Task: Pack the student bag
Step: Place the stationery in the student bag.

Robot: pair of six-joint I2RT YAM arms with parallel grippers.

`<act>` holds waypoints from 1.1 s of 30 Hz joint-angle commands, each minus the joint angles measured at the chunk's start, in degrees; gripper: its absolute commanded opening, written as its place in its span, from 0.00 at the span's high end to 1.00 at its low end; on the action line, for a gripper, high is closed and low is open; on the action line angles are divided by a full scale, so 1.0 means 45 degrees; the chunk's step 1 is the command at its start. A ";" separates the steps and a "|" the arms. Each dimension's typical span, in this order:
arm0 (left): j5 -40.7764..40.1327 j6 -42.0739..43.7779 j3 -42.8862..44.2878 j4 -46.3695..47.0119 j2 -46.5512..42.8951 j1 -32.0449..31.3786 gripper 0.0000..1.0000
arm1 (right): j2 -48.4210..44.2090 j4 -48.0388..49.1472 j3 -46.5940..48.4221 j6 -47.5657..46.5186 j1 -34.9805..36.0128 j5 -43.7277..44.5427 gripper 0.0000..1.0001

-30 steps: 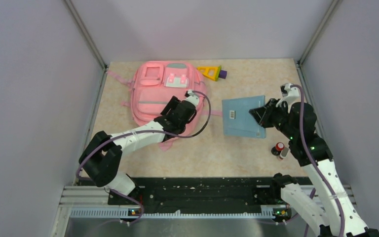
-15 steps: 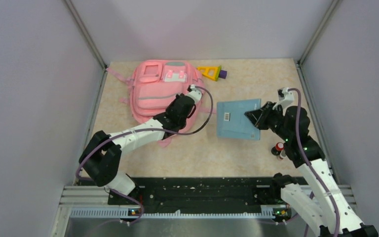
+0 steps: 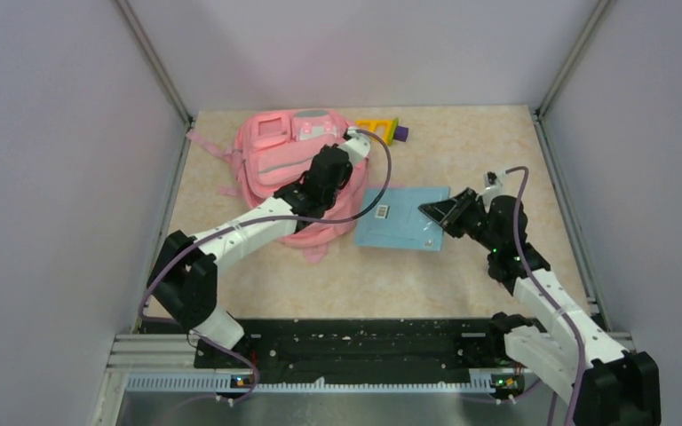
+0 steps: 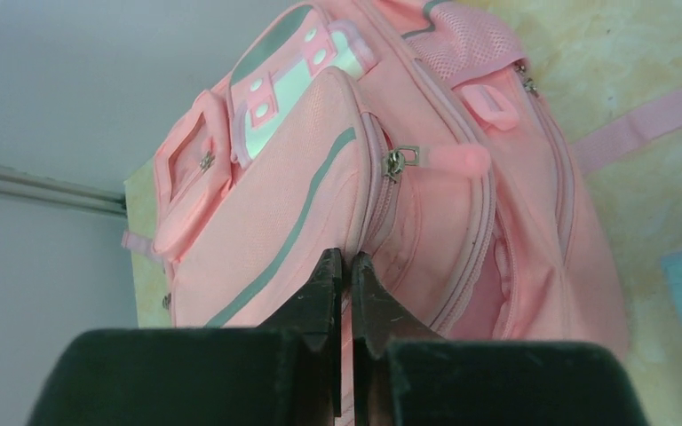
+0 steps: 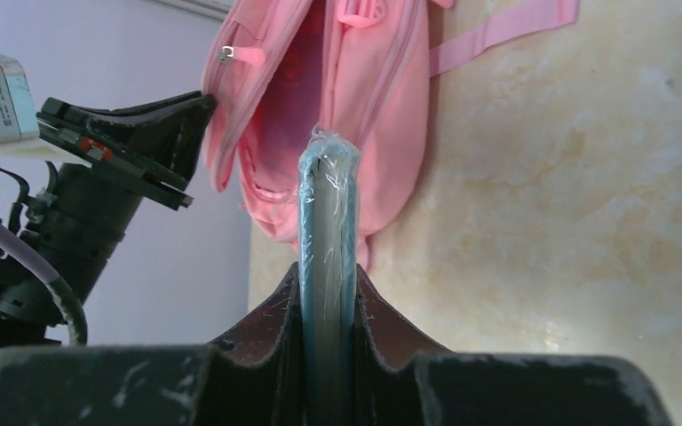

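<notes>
The pink student bag [image 3: 271,164] lies at the back left of the table, its upper side raised. My left gripper [image 3: 336,167] is shut on a fold of its fabric beside a zipper [image 4: 400,160]; in the left wrist view the jaws [image 4: 344,264] pinch pink cloth. A flat blue book [image 3: 400,217] in clear wrap hovers just right of the bag. My right gripper [image 3: 440,213] is shut on its right edge. In the right wrist view the book [image 5: 327,204] stands edge-on between the fingers, pointing at the bag's open side [image 5: 355,53].
A yellow and purple toy [image 3: 382,130] lies at the back, right of the bag's top. The left arm [image 5: 98,177] fills the left of the right wrist view, close to the book. A pink strap [image 5: 506,31] trails on the beige tabletop [image 3: 497,151]. Grey walls enclose the table.
My left gripper has shut on the bag's fabric and drawn it up and toward the back. The right gripper has carried the blue book leftward, close to the bag.
</notes>
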 commanded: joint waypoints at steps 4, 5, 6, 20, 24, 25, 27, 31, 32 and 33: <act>0.0941 0.0225 0.1691 0.1102 0.0658 0.0040 1.00 | 0.1244 0.4054 0.0509 0.2518 0.0734 -0.0375 1.00; 0.0996 0.0225 0.1768 0.1104 0.0699 0.0056 1.00 | 0.1394 0.4191 0.0569 0.2571 0.0843 -0.0300 1.00; 0.1054 0.0225 0.1829 0.1121 0.0738 0.0066 1.00 | 0.1581 0.4367 0.0649 0.2700 0.0932 -0.0278 1.00; 0.1454 0.0274 0.2189 0.1319 0.0978 0.0159 1.00 | 0.5871 0.7701 0.1972 0.3065 0.1112 0.0227 1.00; 0.1601 0.0319 0.1900 0.1441 0.0828 0.0159 1.00 | 0.7043 0.8636 0.2724 0.3372 0.1135 0.0303 1.00; 0.1630 0.0337 0.1806 0.1512 0.0766 0.0176 1.00 | 0.7238 0.8707 0.2968 0.3350 0.1130 0.0417 1.00; 0.1760 0.0307 0.1678 0.1552 0.0676 0.0174 1.00 | 0.7667 0.8709 0.3474 0.3252 0.1131 0.0640 1.00; 0.2379 0.0244 0.1293 0.1496 0.0353 0.0179 0.88 | 0.8576 0.9211 0.4611 0.3474 0.1130 0.0407 1.00; 0.2352 0.0278 0.1142 0.1468 0.0270 0.0164 0.67 | 0.8722 0.9314 0.4827 0.3499 0.1139 0.0289 1.00; 0.2185 0.0305 0.0986 0.1457 0.0191 0.0191 0.54 | 0.8801 0.9322 0.5018 0.3510 0.1157 0.0249 1.00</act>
